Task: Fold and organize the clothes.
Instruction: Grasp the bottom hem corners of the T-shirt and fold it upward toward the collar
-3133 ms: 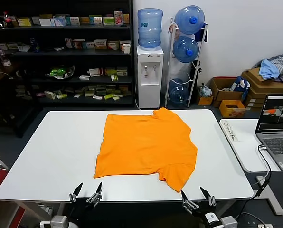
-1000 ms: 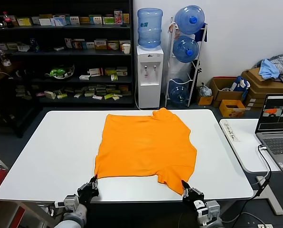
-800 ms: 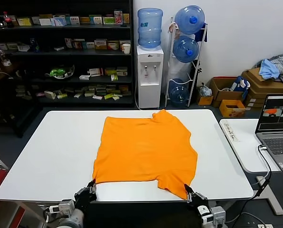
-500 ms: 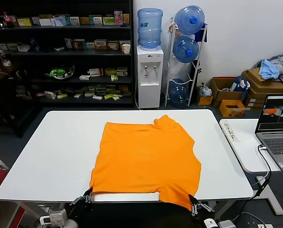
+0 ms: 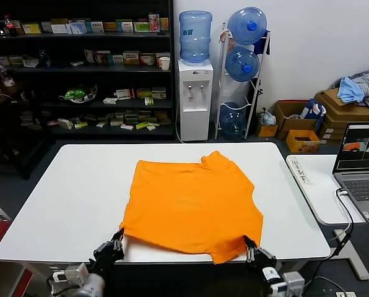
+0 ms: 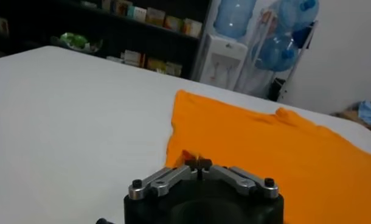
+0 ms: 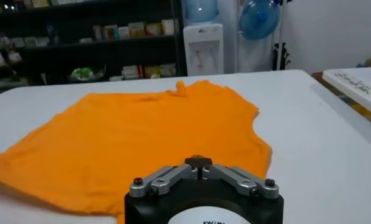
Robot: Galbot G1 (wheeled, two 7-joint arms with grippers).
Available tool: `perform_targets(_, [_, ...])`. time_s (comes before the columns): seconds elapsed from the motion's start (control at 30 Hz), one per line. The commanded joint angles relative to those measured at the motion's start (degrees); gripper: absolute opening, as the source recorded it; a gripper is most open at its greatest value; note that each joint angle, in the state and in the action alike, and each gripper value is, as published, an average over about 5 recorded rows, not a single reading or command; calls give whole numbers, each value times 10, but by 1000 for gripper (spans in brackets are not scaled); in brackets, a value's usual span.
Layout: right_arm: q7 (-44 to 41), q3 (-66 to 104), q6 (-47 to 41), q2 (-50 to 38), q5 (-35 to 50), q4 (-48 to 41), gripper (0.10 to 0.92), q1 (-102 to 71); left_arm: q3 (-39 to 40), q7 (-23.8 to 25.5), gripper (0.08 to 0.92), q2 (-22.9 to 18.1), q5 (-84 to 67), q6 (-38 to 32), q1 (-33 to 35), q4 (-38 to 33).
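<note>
T-shirt: the orange T-shirt (image 5: 194, 207) lies spread on the white table (image 5: 67, 192) with its near edge lifted by the grippers, plain side up, its hem towards the left, its collar towards the right.

Left gripper: in the head view the left gripper (image 5: 116, 240) sits at the near left corner of the shirt's hem, by the table's near edge. The left wrist view brings it close: its fingers (image 6: 188, 167) are pressed together with a small fold of orange cloth (image 6: 188, 155) pinched at their tips, and the head view too shows the shirt's corner drawn to the tips.

Right gripper: the right gripper (image 5: 251, 249) is at the near right part of the shirt, at the short sleeve that points towards the robot. In the right wrist view its fingers (image 7: 197, 162) meet at a point over the orange cloth; whether cloth lies between them cannot be told there, though the head view has the sleeve's edge ending right at the tips.

Head view only: the laptop (image 5: 362, 170) on a side table to the right; the water dispenser (image 5: 195, 93) and the dark shelves (image 5: 79, 68) behind the table, and the cardboard boxes (image 5: 339, 108) topped with a grey-and-blue heap of cloth (image 5: 360, 83), show at least partly in the wrist views too.

Wrist views only: the shirt's surface seen low and near, with soft wrinkles along its edges.
</note>
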Motion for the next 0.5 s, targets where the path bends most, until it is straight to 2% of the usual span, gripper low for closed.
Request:
perform_targets(0.03, [20, -29, 6, -2, 32, -64, 124, 140, 19, 15, 98, 1, 5, -38, -129, 90])
perform_targets(0.27, [21, -65, 11, 5, 26, -128, 124, 216, 32, 15, 98, -14, 12, -38, -162, 128])
perform_targets(0.5, [21, -81, 11, 16, 22, -150, 124, 233, 38, 11, 98, -30, 48, -36, -176, 156])
